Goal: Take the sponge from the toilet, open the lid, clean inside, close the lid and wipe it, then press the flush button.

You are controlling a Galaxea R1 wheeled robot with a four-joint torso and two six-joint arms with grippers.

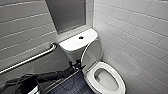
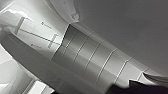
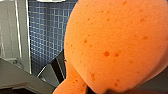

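Sponge (image 3: 117, 45): orange and pitted, pressed right up against my right wrist camera. It is squeezed narrow at one end, where a dark part of my right gripper (image 3: 87, 90) pinches it, so I hold it there. Behind it is a floor (image 3: 47, 30) of small blue tiles. Toilet (image 1: 120, 80): white, standing in the corner beside the tiled wall (image 1: 130, 32). The seat is down and the bowl is open to view. Lid (image 1: 91, 53): raised partway, tilted between the seat and the tank (image 1: 75, 43) and not leaning on the tank. Flush button (image 1: 81, 37): small, dark and round, in the middle of the tank top, with nothing touching it. Left arm (image 1: 52, 75): dark, reaching in from the lower left over the blue floor. Left gripper (image 1: 75, 66): at the lid's lower near edge, beside the tank's base. Its fingers are apart, but I cannot tell whether they grip the lid. My left wrist camera sits close under white curved toilet surfaces, with grey wall tiles showing between them. Grab bar (image 1: 30, 60): metal, slanting along the wall to the left of the tank. Grey panel (image 1: 67, 13): set in the wall above the tank.
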